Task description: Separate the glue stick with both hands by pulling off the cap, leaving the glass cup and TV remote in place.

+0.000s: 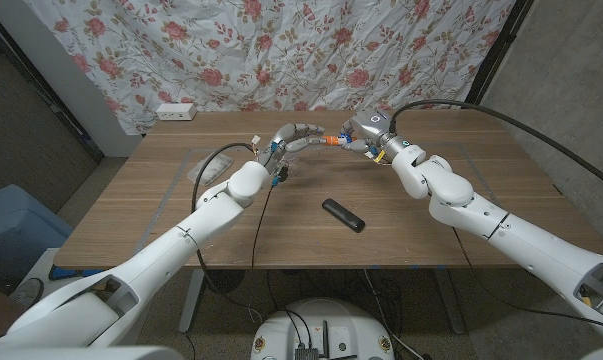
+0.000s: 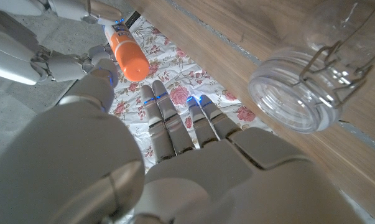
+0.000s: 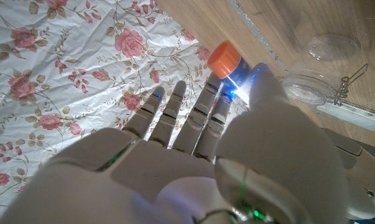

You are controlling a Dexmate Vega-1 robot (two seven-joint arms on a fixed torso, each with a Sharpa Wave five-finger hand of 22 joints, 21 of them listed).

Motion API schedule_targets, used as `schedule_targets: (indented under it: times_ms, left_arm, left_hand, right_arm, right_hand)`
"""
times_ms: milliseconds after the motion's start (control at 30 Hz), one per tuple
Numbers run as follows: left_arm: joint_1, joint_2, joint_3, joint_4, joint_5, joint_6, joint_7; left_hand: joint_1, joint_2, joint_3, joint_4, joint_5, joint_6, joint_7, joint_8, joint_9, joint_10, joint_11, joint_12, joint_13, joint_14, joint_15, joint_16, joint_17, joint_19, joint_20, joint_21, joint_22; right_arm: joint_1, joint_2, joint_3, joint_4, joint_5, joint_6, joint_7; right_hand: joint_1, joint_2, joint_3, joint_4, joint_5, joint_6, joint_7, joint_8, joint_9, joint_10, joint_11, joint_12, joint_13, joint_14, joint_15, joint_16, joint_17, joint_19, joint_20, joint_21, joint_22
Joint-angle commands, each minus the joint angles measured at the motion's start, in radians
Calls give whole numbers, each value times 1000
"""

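Glossy white, rounded arm shells with ball-like joints carry looping black cables. The left robot hand point(image 1: 293, 135) and right robot hand point(image 1: 359, 132) are grey metal, segmented fingers point(image 2: 163, 118) glowing with small blue lights.

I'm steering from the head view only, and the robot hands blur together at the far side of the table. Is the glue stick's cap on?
Observer: Yes. The right wrist view shows the orange cap on the glue stick, which the right robot hand pinches.
Operator: Does the left one grip the cap?
Observer: No. In the left wrist view the left robot hand has its fingers stretched out, not wrapped round it.
Operator: Anything close by?
Observer: The glass cup, on the table right beside both hands.
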Motion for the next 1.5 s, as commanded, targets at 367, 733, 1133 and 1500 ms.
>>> schedule_targets:
  times_ms: [367,733,1133,1500]
  left_arm:
    - [11,-24,7,-16,31,29,63]
    - [15,-31,11,-32,50,49,90]
    - [35,-40,9,-50,75,50,137]
    - [41,-47,8,-57,87,62,160]
  left_hand:
    - [47,8,-15,2,7,58,0,-13,3,60,4,-4,3,47,-45,7,1,21,-53,2,2]
    - [66,8,-24,2,8,93,2,-17,4,90,2,-5,3,69,-43,7,1,32,-59,3,2]
    - [89,16,-33,5,8,136,24,-21,6,137,-3,-4,4,95,-44,6,1,50,-64,4,2]
    - [109,27,-35,6,9,163,25,-24,7,157,-7,-8,5,114,-49,5,1,61,-68,4,3]
  right_arm:
    - [4,3,-4,5,1,-3,-12]
    - [3,5,-5,7,3,-2,-22]
    - [-13,0,-1,-13,1,-13,-23]
    - [-28,-3,8,-28,-4,-33,-26]
  right_hand:
    - [-7,0,-1,0,5,48,-36,5,3,5,0,0,3,2,-118,1,2,-2,0,0,3]
    - [-9,1,-2,0,4,51,-36,5,4,5,0,0,3,3,-117,0,2,-2,0,1,3]
    - [-11,1,-2,0,4,56,-36,5,4,4,0,0,3,3,-117,-1,2,-1,0,1,3]
    - [-10,2,-2,-1,3,59,-37,5,4,4,0,0,3,2,-118,0,4,-1,-1,1,3]
